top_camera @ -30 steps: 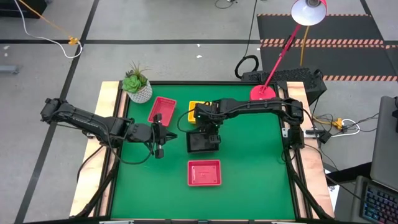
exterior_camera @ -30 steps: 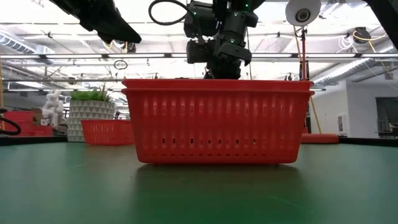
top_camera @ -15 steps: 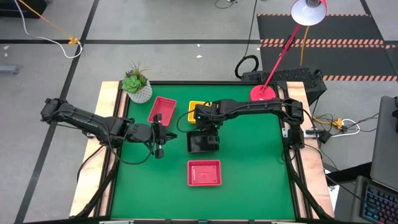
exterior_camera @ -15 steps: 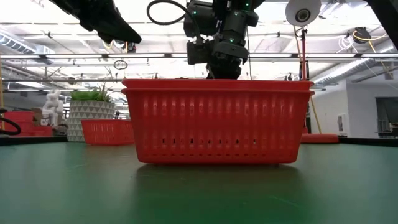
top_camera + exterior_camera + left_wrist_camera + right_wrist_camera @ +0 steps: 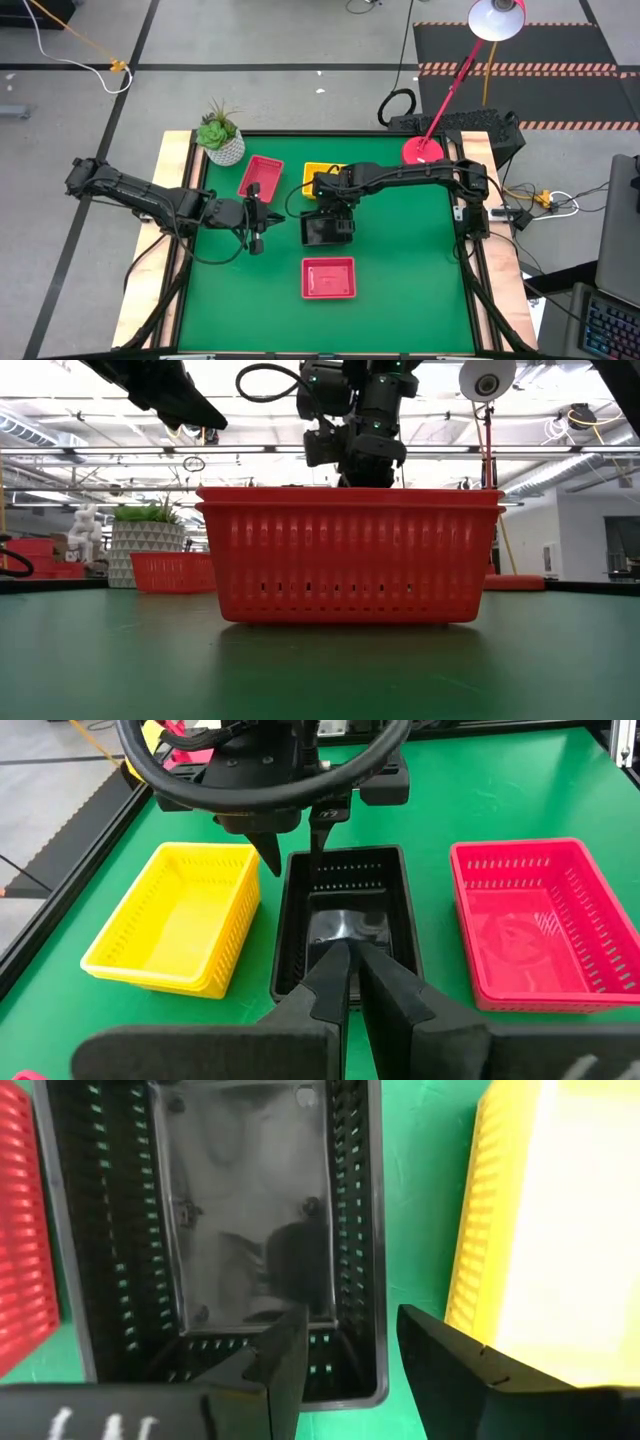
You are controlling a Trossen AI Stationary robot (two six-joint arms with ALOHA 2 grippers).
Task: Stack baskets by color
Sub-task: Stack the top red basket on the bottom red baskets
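A grey tiled floor (image 5: 270, 40) surrounds the table, with a red lamp (image 5: 497, 18) behind.
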